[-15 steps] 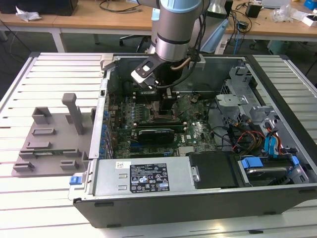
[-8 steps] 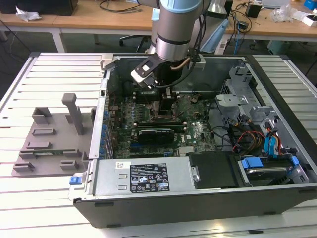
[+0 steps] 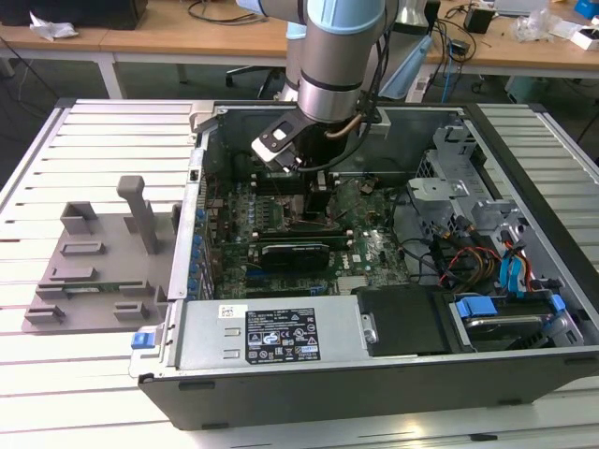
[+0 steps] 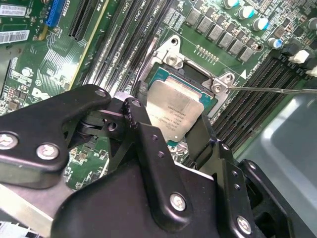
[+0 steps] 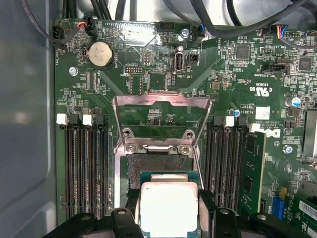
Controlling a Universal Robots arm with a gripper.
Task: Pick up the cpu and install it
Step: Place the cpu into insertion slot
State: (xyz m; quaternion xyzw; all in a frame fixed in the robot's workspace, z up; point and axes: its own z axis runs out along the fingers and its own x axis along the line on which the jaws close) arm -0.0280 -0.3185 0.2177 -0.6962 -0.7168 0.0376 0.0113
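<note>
The cpu (image 5: 168,207), a silver-topped square chip with a green rim, sits between my gripper's (image 5: 168,214) black fingers (image 5: 130,214). It hangs just over the open socket (image 5: 157,166), covering part of it, and I cannot tell whether it touches. The socket's metal load plate (image 5: 161,106) stands flipped open beyond it. In the second wrist view the cpu (image 4: 178,110) lies tilted over the socket frame (image 4: 171,59), with my gripper (image 4: 171,124) shut on its edges. In the exterior view my gripper (image 3: 314,192) reaches down into the open computer case (image 3: 524,168), over the motherboard.
Memory slots (image 5: 84,168) flank the socket on both sides. A thin lever rod (image 4: 277,90) sticks out beside the socket. A long black card (image 3: 295,253), the power supply (image 3: 271,332) and cable bundles (image 3: 459,262) crowd the case. A grey fixture (image 3: 94,262) lies on the table at the exterior view's left.
</note>
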